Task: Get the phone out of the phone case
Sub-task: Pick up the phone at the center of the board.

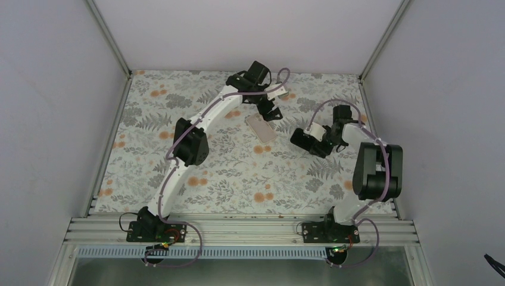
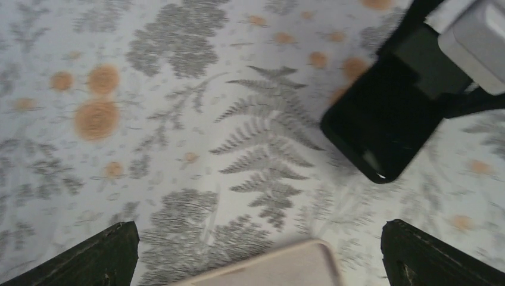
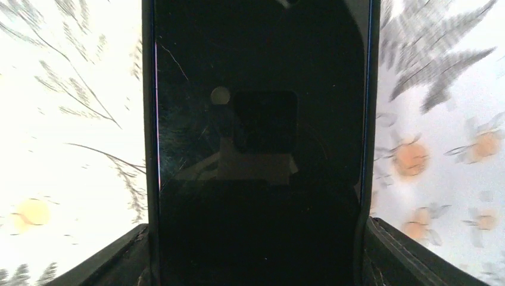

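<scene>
Left gripper (image 2: 259, 232) is wide open and holds nothing, its fingers (image 2: 101, 259) either side of one end of the pale phone case (image 2: 280, 265), which lies on the floral table (image 2: 178, 149). Right gripper (image 3: 256, 229) has its fingers (image 3: 107, 259) right at both long edges of the black phone (image 3: 256, 119), partly closed; can't tell if it clamps. The top view shows the whole case (image 1: 260, 127) apart from the right gripper (image 1: 306, 140), with the phone lost against it; the left wrist view shows the phone's free end (image 2: 381, 125) clear of the case; the right wrist view shows the scratched glass.
</scene>
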Robot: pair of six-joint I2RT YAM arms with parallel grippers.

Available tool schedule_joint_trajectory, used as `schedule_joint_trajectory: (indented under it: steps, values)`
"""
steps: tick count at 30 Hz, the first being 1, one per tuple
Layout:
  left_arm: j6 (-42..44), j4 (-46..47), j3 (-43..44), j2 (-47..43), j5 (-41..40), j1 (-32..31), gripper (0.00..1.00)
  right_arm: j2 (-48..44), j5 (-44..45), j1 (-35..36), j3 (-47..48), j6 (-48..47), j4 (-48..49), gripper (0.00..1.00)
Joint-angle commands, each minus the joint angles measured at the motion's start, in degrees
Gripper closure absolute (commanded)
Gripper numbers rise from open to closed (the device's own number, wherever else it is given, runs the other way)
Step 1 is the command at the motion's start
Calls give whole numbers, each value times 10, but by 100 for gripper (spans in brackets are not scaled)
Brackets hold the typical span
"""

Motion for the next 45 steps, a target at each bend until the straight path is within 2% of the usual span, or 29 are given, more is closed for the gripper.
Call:
schedule_joint_trajectory:
  steps: [1, 5, 10, 19, 21, 25, 26, 27, 29, 32, 35, 39, 42, 45]
  values:
    - [9, -108, 19, -18, 159, 13, 0, -89, -43, 32, 27, 27, -15, 37]
    - [-37, -114, 0, -18, 233, 24, 0, -129, -46, 78, 63, 66, -19, 37]
    - [-62, -102, -15, -24, 306, 27, 0, -122, -30, 130, 98, 105, -13, 36]
    - [-78, -93, -18, -27, 339, 29, 1, -111, -8, 183, 102, 138, 23, 36]
    - [-77, -96, -19, -28, 347, 30, 9, -115, -8, 186, 98, 150, 39, 37]
    - [-71, -103, -30, -32, 370, 33, 51, -112, 1, 192, 97, 166, 42, 37]
    - [-71, -104, -32, -32, 372, 34, 58, -114, 4, 193, 96, 169, 46, 37]
    - [-69, -107, -32, -32, 373, 35, 65, -115, 6, 193, 93, 172, 51, 37]
    - [-66, -111, -32, -32, 377, 39, 67, -122, 5, 193, 90, 175, 53, 36]
    - [-49, -125, -20, -34, 396, 44, 84, -133, -6, 193, 87, 174, 43, 25]
    - [17, -169, 15, -37, 430, 52, 97, -149, -47, 191, 91, 160, -3, 1]
    - [130, -252, 81, -65, 413, 68, 98, -172, -167, 156, 111, 89, -110, 0]
    - [227, -250, 7, -162, 359, 76, 98, -188, -240, 137, 134, 37, -166, 0]
    - [273, -219, -85, -254, 294, 75, 98, -177, -311, 137, 193, -17, -254, 0]
